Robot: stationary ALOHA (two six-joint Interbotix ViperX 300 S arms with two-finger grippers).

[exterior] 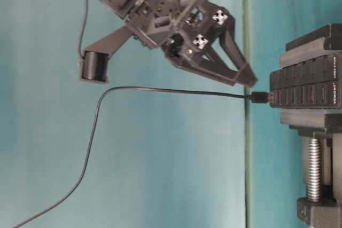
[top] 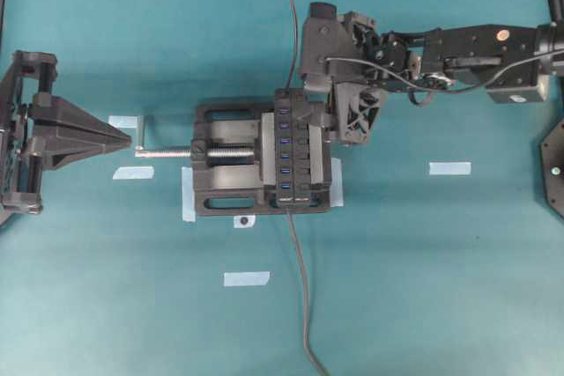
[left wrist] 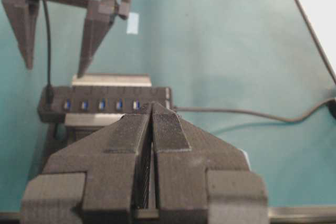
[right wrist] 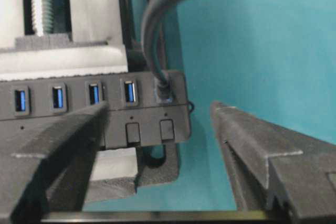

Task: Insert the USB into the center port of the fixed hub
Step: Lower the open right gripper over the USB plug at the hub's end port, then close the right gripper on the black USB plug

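Observation:
The fixed hub (top: pixel 292 151) is clamped in a black vise, its blue ports in a row. The USB (right wrist: pixel 163 91) sits plugged into the end port, not the center port (right wrist: pixel 58 97), which is empty. Its thin cable (exterior: pixel 160 91) trails away over the table. My right gripper (right wrist: pixel 160 107) hangs open just above the plug, one finger over the hub (right wrist: pixel 73 106) and the other past its end, holding nothing. It shows near the USB (exterior: pixel 260 97) in the table-level view too. My left gripper (left wrist: pixel 152 109) is shut and empty, off the vise's screw handle and apart from the hub (left wrist: pixel 105 103).
The vise (top: pixel 225 184) with its silver screw handle (top: pixel 163 152) stands mid-table on taped marks. The hub's own fixed cable (top: pixel 302 288) runs toward the near edge. Bits of blue tape (top: pixel 449 167) lie on the teal table.

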